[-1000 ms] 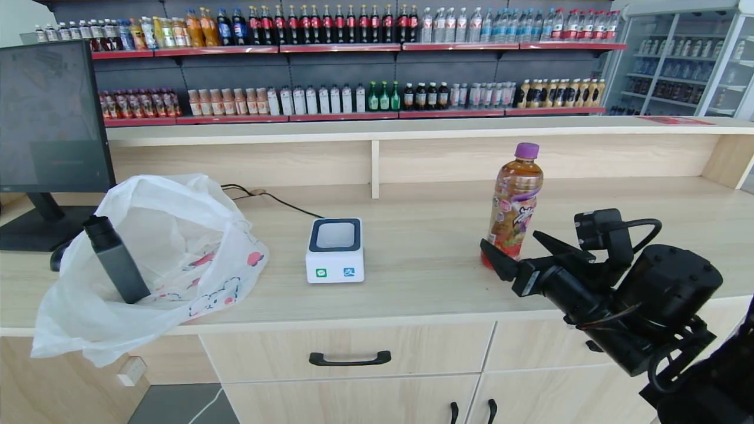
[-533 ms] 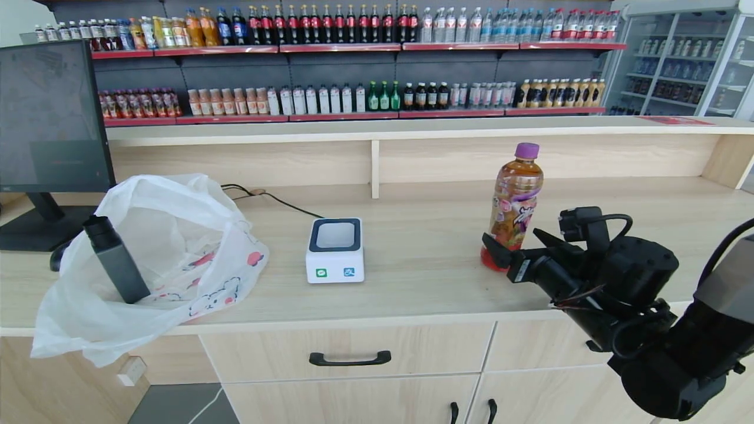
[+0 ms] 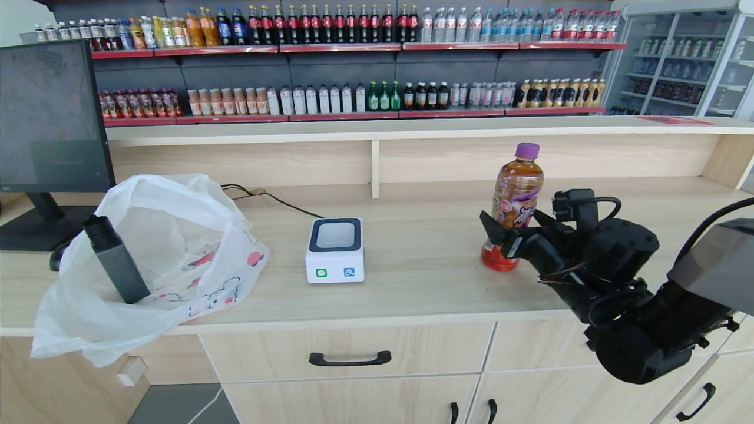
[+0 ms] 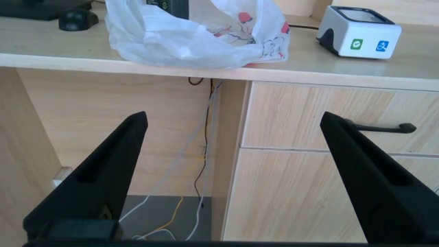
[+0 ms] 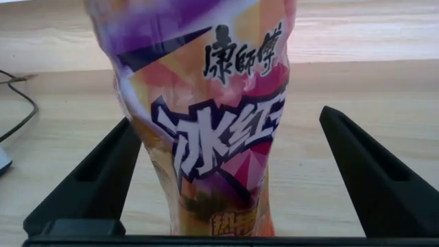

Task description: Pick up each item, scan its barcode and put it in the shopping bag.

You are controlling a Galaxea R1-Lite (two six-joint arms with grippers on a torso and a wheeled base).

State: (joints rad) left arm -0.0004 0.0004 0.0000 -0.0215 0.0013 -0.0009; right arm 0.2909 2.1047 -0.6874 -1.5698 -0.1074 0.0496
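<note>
- Bottle [image 3: 517,200] of orange-brown drink with a purple cap and a bright label stands upright on the tabletop [image 3: 412,277], towards the robot's right, well apart from the scanner.
- Right pincer [image 3: 511,219] is level with the bottle's lower half. It is released, its jaws spread wide with one on each side of the bottle.
- From the right wrist, the bottle [image 5: 206,123] sits between the two dark fingers [image 5: 89,185] of the right pincer [image 5: 228,120]. One finger is just beside the label and the other is farther off. I cannot tell whether the near one touches.
- Left pincer [image 4: 233,116] is released too, with its jaws far apart. It hangs lower than the tabletop edge, facing the wooden cabinet front and a drawer handle [image 4: 381,127].
- Shopping bag [image 3: 165,247], white plastic with red and black print, lies slumped with its mouth agape at the robot's left end of the tabletop. Part of it droops over the front edge.
- Dark grey flask [image 3: 115,259] leans tilted inside the shopping bag.
- Scanner [image 3: 334,250], a small white box with a dark-framed window on top, sits between the shopping bag and the bottle, nearer the bag. A black cable [image 3: 271,197] runs behind it.
- Dark monitor [image 3: 50,118] stands behind the shopping bag.
- Shelves of drinks [image 3: 353,47] line the wall beyond the tabletop.
</note>
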